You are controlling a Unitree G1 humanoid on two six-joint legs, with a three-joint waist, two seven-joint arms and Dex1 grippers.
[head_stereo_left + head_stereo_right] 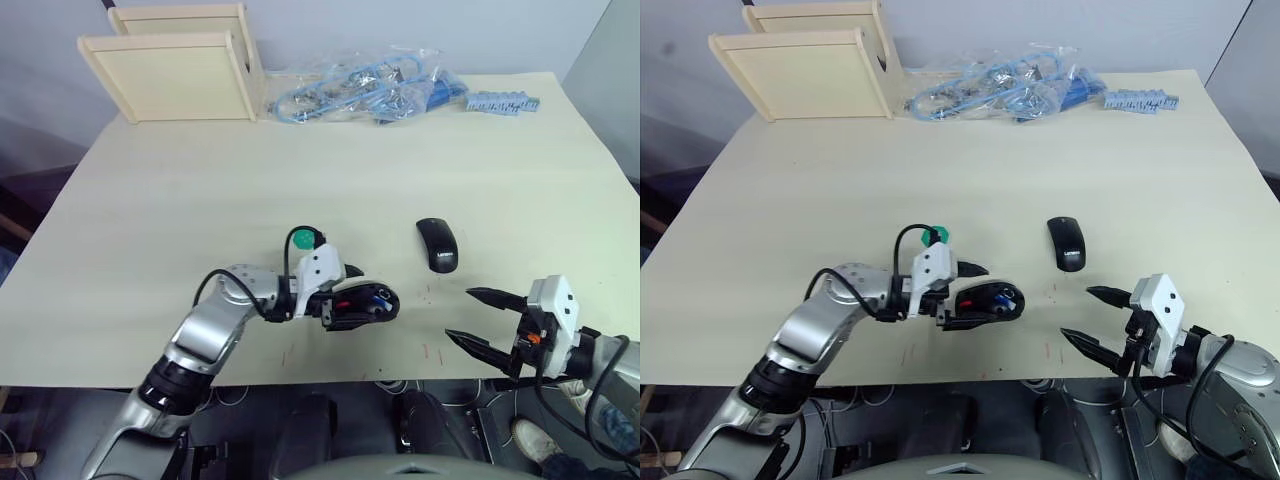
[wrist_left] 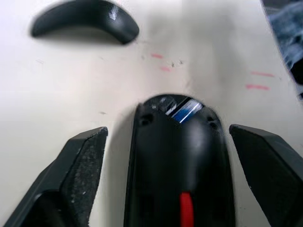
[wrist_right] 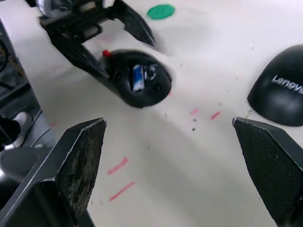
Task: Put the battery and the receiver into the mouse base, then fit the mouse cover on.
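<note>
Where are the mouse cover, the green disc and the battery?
mouse cover (image 1: 437,244), left eye view, middle of its glossy top.
green disc (image 3: 160,11), right wrist view, its flat face.
battery (image 3: 137,77), right wrist view, its blue-and-white side inside the base.

Base (image 2: 177,156) blurred and cut off in the left wrist view; receiver too small to make out; cover (image 3: 279,92) clipped at the right wrist view's edge

Even, diffuse overhead light, bright on the table (image 1: 200,180); shadows soft and short. Cover (image 1: 437,244) carries a small glare streak, shadow pooled tight at its 6 o'clock. Left wrist view is soft: base (image 2: 177,161) is blurred up close, cover there hazy with a white highlight. Right wrist view has motion smear around the base, near fingers (image 3: 80,165) sharper. Head views are crisp, with mild bowing at the edges.
</note>
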